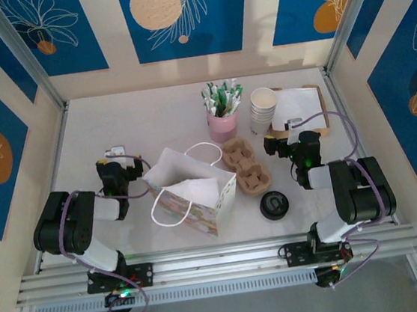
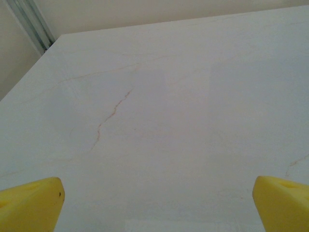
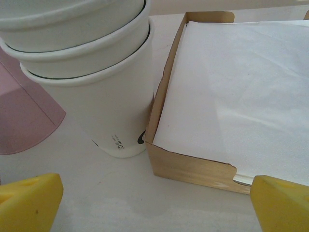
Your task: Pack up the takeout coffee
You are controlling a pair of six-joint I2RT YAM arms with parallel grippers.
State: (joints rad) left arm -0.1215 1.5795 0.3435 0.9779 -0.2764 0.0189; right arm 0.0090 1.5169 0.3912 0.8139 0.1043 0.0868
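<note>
Table (image 2: 169,121): smooth, matt, faintly veined. Cups (image 3: 106,96): smooth matt paper. Box (image 3: 188,169): brown card, slight sheen. Sheets (image 3: 241,87): white paper. Tray (image 1: 246,165): rough brown pulp. Left gripper (image 2: 157,205) fingertips (image 2: 29,205): yellow matt plastic.

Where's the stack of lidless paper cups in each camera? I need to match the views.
Top external: paper cup stack at the far side, right of the pink holder.
Right wrist: upper left, close ahead of the right end effector.
Left wrist: faces the tabletop elsewhere.
Shared landmark: the brown tray of white sheets just right of the stack.
</note>
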